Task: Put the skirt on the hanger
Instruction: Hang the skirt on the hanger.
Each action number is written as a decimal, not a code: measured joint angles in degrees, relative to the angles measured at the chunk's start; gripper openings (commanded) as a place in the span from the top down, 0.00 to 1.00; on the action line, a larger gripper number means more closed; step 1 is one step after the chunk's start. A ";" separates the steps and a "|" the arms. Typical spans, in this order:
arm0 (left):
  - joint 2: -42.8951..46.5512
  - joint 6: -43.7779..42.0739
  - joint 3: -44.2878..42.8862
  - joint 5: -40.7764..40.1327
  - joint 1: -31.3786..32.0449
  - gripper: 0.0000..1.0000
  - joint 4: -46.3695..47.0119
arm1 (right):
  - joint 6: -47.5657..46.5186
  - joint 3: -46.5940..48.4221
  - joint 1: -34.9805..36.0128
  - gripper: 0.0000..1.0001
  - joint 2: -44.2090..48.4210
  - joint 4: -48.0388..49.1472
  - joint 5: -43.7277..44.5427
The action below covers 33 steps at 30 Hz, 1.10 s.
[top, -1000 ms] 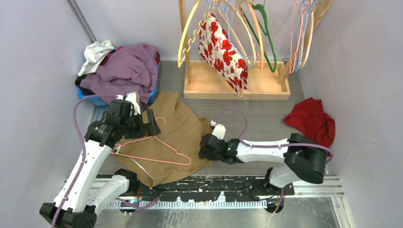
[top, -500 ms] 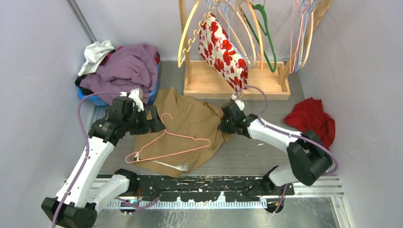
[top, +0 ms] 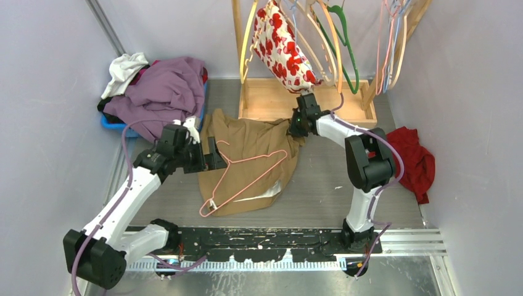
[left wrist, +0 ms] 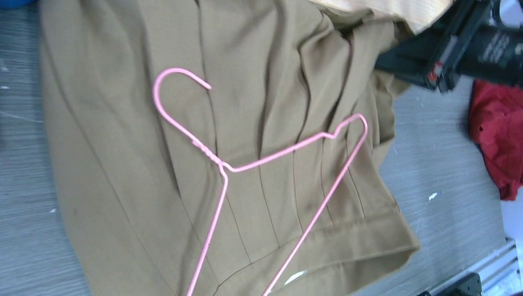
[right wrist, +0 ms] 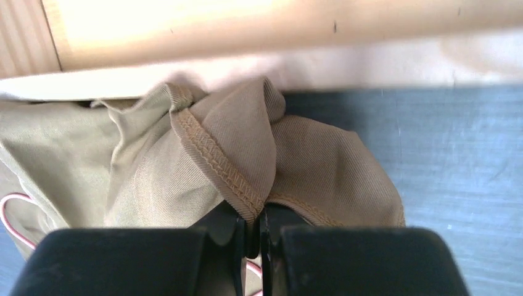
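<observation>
The tan skirt [top: 243, 145] lies rumpled on the grey tabletop [top: 321, 185], its far corner drawn up against the wooden rack base [top: 265, 105]. The right gripper [right wrist: 253, 225] is closed tight on that corner, the stitched hem folded between its black fingers [right wrist: 216, 225]. A pink hanger [left wrist: 223, 167] rests on top of the skirt, hook toward the left arm and one shoulder toward the right gripper. The left gripper [top: 213, 155] sits just beside the hook, wide open
</observation>
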<state>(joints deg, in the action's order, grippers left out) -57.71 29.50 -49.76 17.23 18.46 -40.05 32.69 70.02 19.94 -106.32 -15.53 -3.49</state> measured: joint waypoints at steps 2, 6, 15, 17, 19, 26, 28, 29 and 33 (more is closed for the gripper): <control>-1.38 0.33 0.02 0.28 1.38 0.01 1.55 | -1.70 3.23 -0.35 0.80 -1.81 -0.44 -0.31; -2.71 1.20 0.09 0.00 5.20 0.01 3.61 | -3.96 3.37 -0.57 0.47 0.81 -4.28 1.07; -3.15 1.73 0.09 -2.25 8.22 0.01 5.09 | -2.23 -14.10 0.35 0.46 37.90 -16.11 5.38; -4.31 1.53 0.09 -2.73 8.39 0.01 5.84 | -0.11 -16.35 3.32 0.58 47.39 -18.67 6.93; -5.88 1.36 0.09 -2.99 8.57 0.01 6.45 | 3.85 -18.53 11.50 0.61 55.67 -20.22 9.25; -12.63 -0.02 -1.73 -3.28 8.66 0.01 8.48 | 19.28 -22.34 50.14 0.70 59.84 -23.12 24.59; -14.14 -0.04 -2.23 -3.13 8.66 0.01 9.88 | 22.77 -19.98 58.64 0.62 52.15 -24.81 31.36; -14.71 -0.11 -2.40 -2.80 8.66 0.01 10.78 | 24.15 -18.10 61.92 0.61 48.00 -25.42 34.51; -16.50 -0.59 -3.37 -2.29 8.63 0.01 13.42 | 27.67 -13.73 68.28 0.59 34.14 -25.38 42.60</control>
<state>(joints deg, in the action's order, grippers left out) -74.22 28.91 -53.12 14.94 27.09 -26.63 60.36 56.29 88.23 -72.18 -40.91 39.11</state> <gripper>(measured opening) 0.994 0.398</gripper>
